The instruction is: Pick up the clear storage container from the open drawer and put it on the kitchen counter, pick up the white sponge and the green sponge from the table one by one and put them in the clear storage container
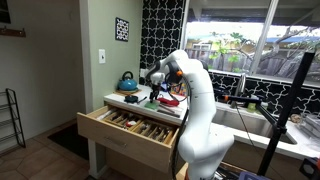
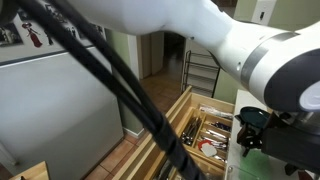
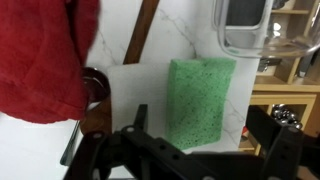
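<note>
In the wrist view a green sponge point(image 3: 200, 100) lies flat on the white marble counter point(image 3: 120, 110). My gripper point(image 3: 202, 128) is open just above it, with one finger on each side of the sponge's near end and nothing held. The clear storage container point(image 3: 245, 25) stands on the counter beyond the sponge, near the edge by the drawer. What is inside it does not show. The white sponge is right beside the green one. In an exterior view my gripper point(image 1: 155, 86) hangs low over the counter.
A red cloth point(image 3: 45, 60) lies close beside the sponge, with a wooden handle point(image 3: 142, 35) between them. A teal kettle point(image 1: 127, 80) stands at the counter's back. The open drawer point(image 1: 135, 125) point(image 2: 200, 130) full of utensils juts out below the counter.
</note>
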Available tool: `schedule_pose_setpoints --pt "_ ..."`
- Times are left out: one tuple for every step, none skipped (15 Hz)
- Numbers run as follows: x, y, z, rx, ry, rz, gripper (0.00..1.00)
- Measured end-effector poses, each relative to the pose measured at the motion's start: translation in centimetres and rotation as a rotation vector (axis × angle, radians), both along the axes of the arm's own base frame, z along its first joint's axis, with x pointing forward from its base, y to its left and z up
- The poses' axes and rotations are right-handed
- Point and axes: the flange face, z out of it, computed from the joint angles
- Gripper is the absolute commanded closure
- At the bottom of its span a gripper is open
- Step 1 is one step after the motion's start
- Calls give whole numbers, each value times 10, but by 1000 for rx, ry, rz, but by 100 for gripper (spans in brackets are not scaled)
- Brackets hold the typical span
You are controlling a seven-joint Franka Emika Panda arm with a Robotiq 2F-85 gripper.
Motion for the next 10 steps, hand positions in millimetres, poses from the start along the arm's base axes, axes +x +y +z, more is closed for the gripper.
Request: schedule_pose_setpoints --pt "3 -3 -6 12 15 2 0" --pt "6 -5 -11 23 29 4 0" --pt "10 -6 -15 33 41 6 0" --pt "13 -7 -20 43 51 9 0" --pt "16 -7 -24 53 62 13 5" --pt "19 -8 -27 60 70 17 15" --pt "22 -8 -28 66 77 20 29" --pt "25 -9 -28 70 80 22 32" --pt "27 -9 -28 74 83 24 39" --pt "29 -10 -27 76 84 26 47"
